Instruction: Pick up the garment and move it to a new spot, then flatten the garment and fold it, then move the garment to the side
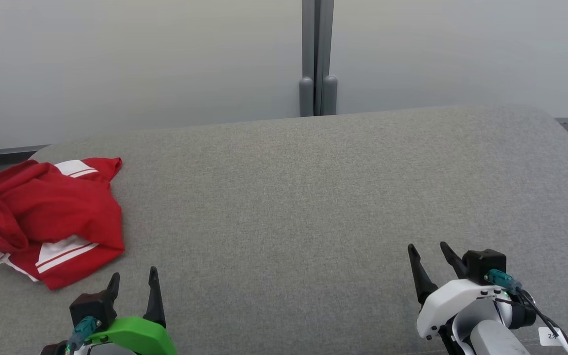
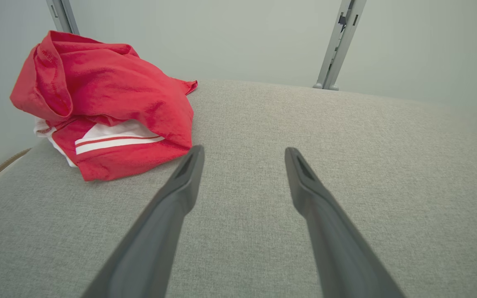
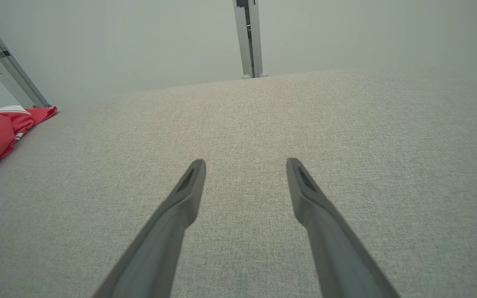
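Crumpled red white-striped fabric garment lies left on grey fabric desk; probably soft, light; pinch raised fold; left pincer, right pincer wide, empty

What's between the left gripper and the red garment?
Just a stretch of bare grey table top separates the left gripper from the red garment, seen in the head view.

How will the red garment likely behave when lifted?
The red garment lies crumpled in soft folds, so it will probably hang limp and unfurl. Its thin fabric looks light. Pushed across the grey table top, it would likely bunch rather than slide whole.
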Tool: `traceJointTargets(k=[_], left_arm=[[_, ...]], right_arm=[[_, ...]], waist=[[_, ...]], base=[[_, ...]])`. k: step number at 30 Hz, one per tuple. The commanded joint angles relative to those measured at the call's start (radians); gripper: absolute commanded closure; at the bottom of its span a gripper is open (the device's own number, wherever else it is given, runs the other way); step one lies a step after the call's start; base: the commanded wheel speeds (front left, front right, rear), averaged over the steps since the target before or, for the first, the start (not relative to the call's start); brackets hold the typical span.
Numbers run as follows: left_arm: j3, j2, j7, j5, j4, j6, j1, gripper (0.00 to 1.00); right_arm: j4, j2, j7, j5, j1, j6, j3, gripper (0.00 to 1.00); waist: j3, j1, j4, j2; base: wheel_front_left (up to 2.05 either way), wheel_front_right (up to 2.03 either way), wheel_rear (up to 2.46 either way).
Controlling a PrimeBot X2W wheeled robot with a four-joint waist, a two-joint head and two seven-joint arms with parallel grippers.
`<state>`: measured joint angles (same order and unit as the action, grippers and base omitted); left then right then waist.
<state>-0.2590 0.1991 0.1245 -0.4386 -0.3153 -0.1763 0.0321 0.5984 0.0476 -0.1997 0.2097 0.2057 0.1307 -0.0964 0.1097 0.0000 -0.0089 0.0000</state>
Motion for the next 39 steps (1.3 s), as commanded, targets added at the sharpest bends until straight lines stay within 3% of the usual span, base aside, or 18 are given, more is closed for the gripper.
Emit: traceJointTargets(k=[1,24,32,39], left_arm=[[0.000,0.008,0.006,0.008,0.006,-0.008,-0.003,0.00],[-0.006,0.014,-0.007,-0.014,0.033,-0.028,-0.019,0.00],[-0.009,0.022,-0.014,-0.016,0.035,-0.035,-0.018,0.00],[-0.011,0.038,-0.028,-0.018,0.040,-0.035,-0.023,0.00]], right_arm=[[-0.002,0.005,-0.004,-0.005,0.004,0.000,0.000,0.00],[-0.025,0.005,-0.001,-0.007,-0.001,0.000,-0.006,0.00],[-0.041,0.005,0.004,-0.003,-0.016,0.000,-0.010,0.00],[-0.063,0.004,-0.009,0.005,-0.028,0.000,-0.027,0.00]], waist=[[0.000,0.0000,0.000,0.0000],[-0.003,0.0000,0.017,0.0000],[0.006,0.0000,0.085,0.0000],[0.017,0.0000,0.192,0.0000]], base=[[0.00,0.00,0.00],[0.00,0.00,0.00],[0.00,0.00,0.00],[0.00,0.00,0.00]])
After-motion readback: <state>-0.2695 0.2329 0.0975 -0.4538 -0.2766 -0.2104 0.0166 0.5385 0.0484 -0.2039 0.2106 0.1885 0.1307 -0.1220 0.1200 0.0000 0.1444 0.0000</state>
